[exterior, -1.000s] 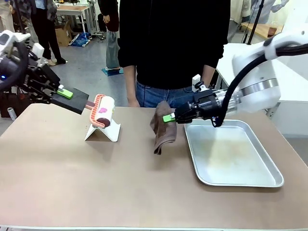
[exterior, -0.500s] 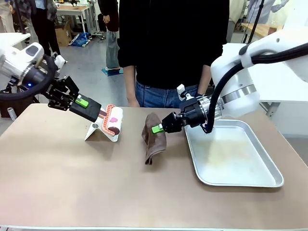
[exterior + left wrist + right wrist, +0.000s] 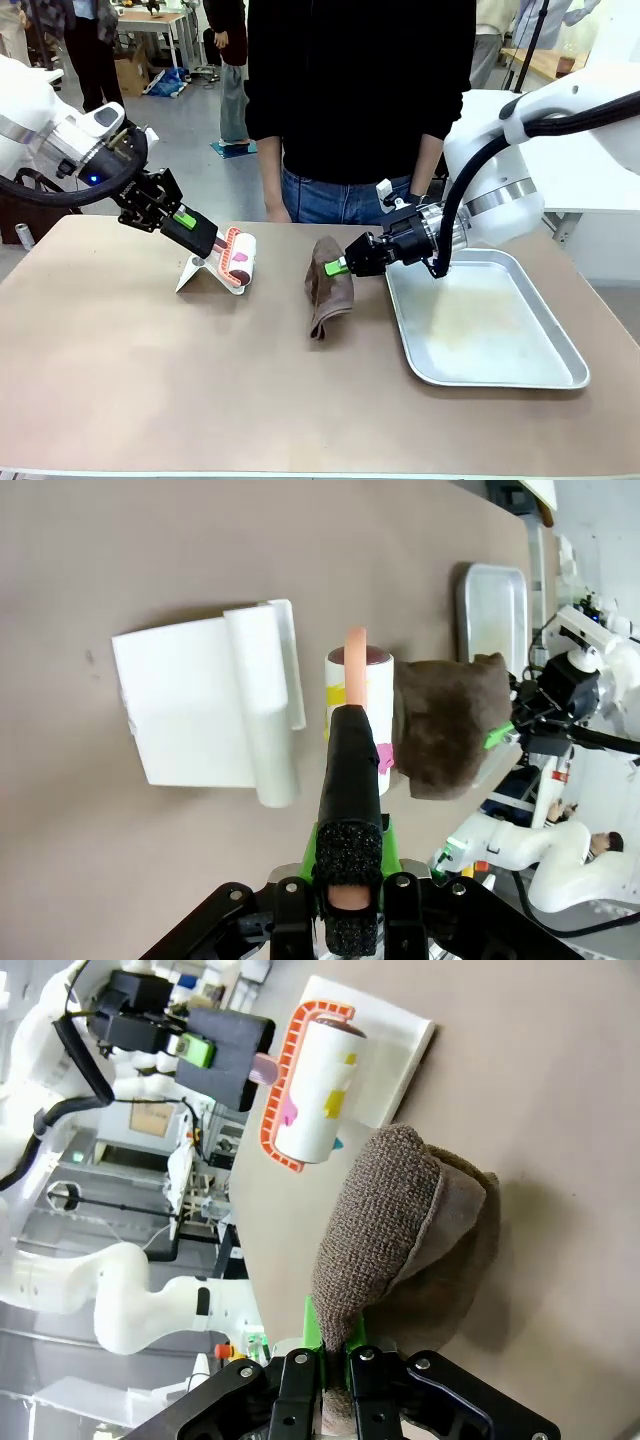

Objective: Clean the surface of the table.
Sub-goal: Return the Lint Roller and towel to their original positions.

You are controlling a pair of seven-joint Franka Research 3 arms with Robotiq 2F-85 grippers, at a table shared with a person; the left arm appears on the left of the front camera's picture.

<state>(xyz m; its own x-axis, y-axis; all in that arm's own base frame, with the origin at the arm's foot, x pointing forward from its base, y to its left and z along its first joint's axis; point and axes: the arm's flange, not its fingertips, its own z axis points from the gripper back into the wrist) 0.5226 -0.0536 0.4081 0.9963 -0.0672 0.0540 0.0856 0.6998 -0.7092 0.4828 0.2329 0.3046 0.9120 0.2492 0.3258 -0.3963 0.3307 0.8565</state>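
Cloth (image 3: 330, 285) lowered over table (image 3: 200, 380)

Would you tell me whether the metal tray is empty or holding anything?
Empty: the tray shows only bare metal with faint smears inside.

Tan-brown table (image 3: 200, 390), white stand (image 3: 205, 277) far left, silver tray (image 3: 480, 330) right, brown cloth (image 3: 328, 290) held in the air between

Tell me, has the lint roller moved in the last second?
Yes. The lint roller, held by the left gripper, has dropped lower and shifted slightly right, closer to its white stand on the table.
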